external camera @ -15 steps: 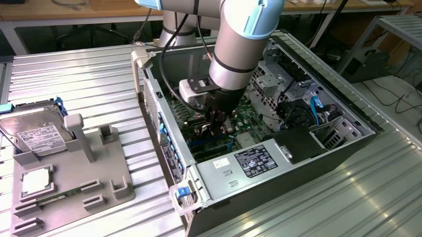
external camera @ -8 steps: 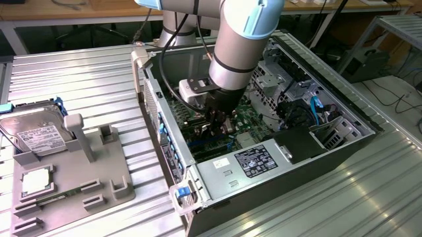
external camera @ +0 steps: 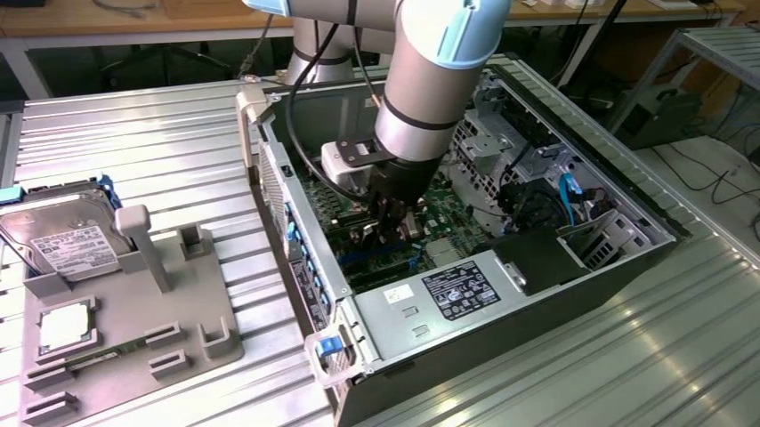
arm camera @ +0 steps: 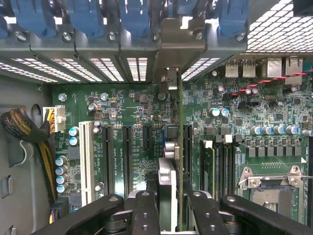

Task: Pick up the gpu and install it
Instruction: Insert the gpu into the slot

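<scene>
You've got the arm's black gripper (external camera: 392, 218) down inside the open black and silver PC tower case (external camera: 618, 191), low over the green motherboard (arm camera: 137, 127). In the wrist view the black fingers (arm camera: 146, 215) are closed in on the gpu (arm camera: 168, 161), a thin flat card seen edge-on, standing upright between them, w/ its silver metal end bracket (arm camera: 168, 73) up against the case's rear slot wall.

Relative to the motherboard: the card's edge runs along a black expansion slot (arm camera: 187, 147) near the board's middle, between the white PCI slot (arm camera: 87, 161) and the empty silver CPU socket (arm camera: 271, 183). Can't tell whether it's fully seated or just above the slot; the edge connector is hidden.

Handling, my judgement: card looks light but stiff and fragile. Board flexes little, and solder parts and the fan face don't like pressure. Grip on the flat sides near the top edge, mid-length, as now, so push goes straight down. A tilted card could bind in the slot.

Outside the case, on the grey fixture tray (external camera: 178, 320), sit the silver hard drive w/ white label (external camera: 66, 236) and a small square silver chip (external camera: 66, 327), both well apart from the motherboard.
</scene>
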You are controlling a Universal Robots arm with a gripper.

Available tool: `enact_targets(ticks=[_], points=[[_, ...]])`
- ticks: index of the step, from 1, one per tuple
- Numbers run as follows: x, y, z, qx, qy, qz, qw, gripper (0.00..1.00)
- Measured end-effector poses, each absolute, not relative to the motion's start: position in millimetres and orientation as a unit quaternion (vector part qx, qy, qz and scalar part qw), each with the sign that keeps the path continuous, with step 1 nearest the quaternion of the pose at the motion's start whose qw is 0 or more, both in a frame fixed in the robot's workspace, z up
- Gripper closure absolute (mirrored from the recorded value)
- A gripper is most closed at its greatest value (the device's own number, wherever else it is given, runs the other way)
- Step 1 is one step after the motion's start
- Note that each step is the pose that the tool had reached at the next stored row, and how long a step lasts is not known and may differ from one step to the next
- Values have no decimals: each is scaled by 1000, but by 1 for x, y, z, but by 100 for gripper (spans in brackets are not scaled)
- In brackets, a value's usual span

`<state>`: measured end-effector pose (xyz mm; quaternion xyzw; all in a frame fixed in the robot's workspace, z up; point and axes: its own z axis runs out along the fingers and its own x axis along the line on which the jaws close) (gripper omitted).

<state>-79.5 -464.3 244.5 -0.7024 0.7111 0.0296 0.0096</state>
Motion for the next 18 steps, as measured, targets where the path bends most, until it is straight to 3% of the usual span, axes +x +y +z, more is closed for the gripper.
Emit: enact_targets(ticks=[18], points=[[-80, -464, 239, -702, 711, 30, 9, 72]])
